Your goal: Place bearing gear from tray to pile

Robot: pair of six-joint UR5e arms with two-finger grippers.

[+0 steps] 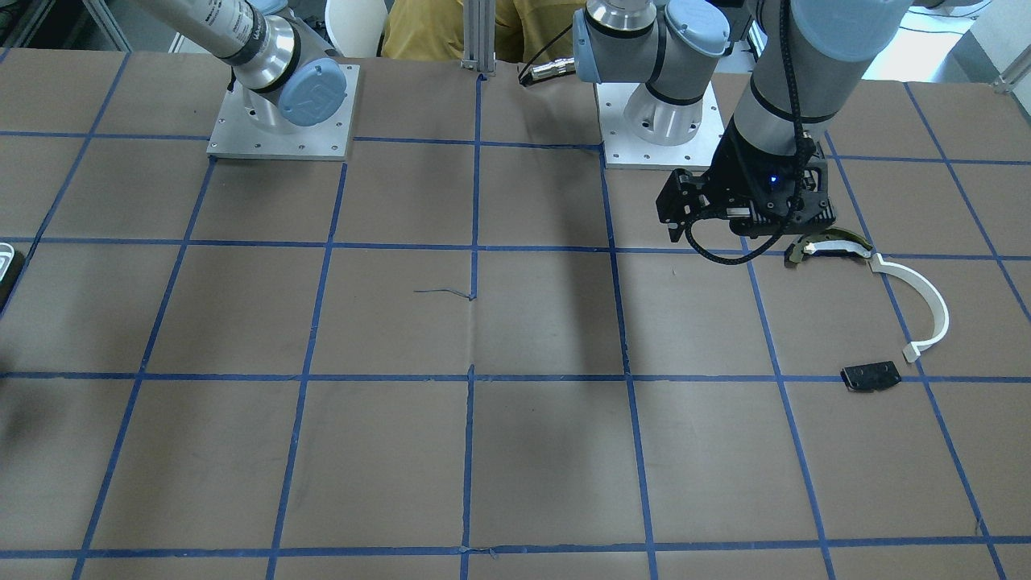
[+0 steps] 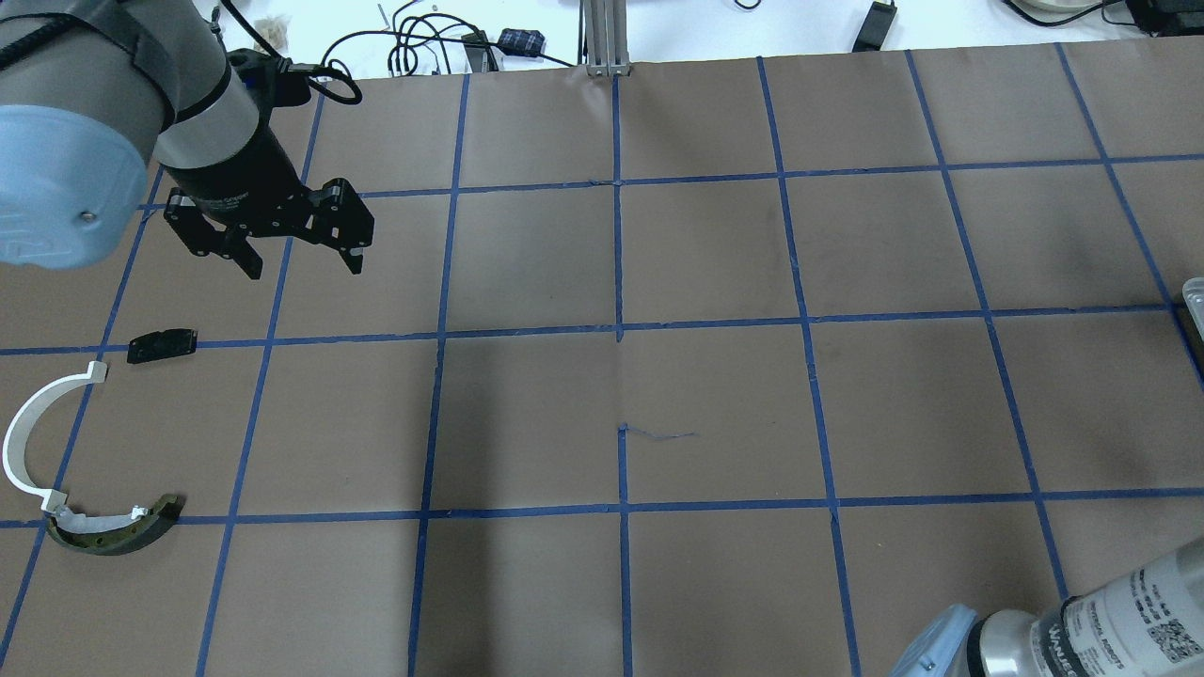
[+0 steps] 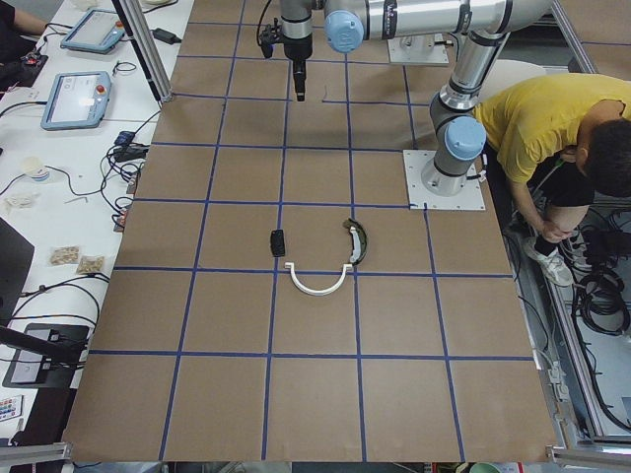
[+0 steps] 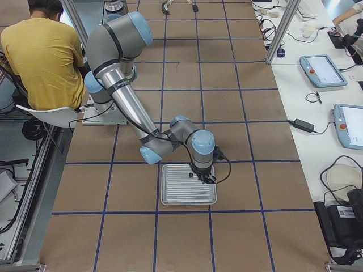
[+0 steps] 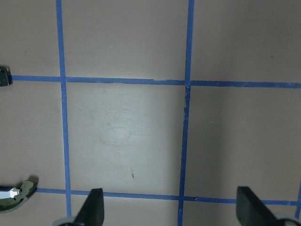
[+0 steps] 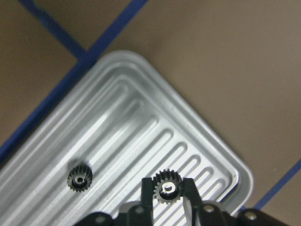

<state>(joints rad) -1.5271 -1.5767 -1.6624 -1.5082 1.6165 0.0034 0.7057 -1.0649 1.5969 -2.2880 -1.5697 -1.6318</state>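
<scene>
**Right gripper pinching a gear above the tray, pile lying at the far end of the table**

The right gripper (image 6: 168,194) has closed on the bearing gear (image 6: 167,187). Its two fingers (image 6: 146,190) are pressing against opposite sides of the small dark toothed wheel, near one rounded corner of the tray (image 6: 117,94). The gear is hanging above the ribbed silver tray floor. A second gear (image 6: 80,179) of the same kind is lying flat on the tray, apart from the fingers.

The pile (image 2: 94,442) is lying at the opposite end of the table (image 2: 715,254), well apart from the tray. A white arc strip (image 2: 26,440) is curving there, one end touching an olive-and-black curved piece (image 2: 113,532). A flat black plate (image 2: 162,345) is sitting near the strip's other end, not touching it.

The left gripper (image 2: 305,269) is hanging above the table beside the pile with its fingers spread wide and nothing between them. Its wrist view is looking down on bare surface, with the olive piece and the plate only just showing at the left edge.

The table is wearing brown paper, marked into large squares by blue tape (image 2: 618,263). Both arm bases are standing on metal plates along one long side. A person in a yellow shirt (image 4: 37,54) is sitting on a white chair (image 4: 54,116) behind those bases. White benches (image 4: 317,124) along the other long side are carrying tablet-like screens (image 4: 323,71) and loose cables.
</scene>
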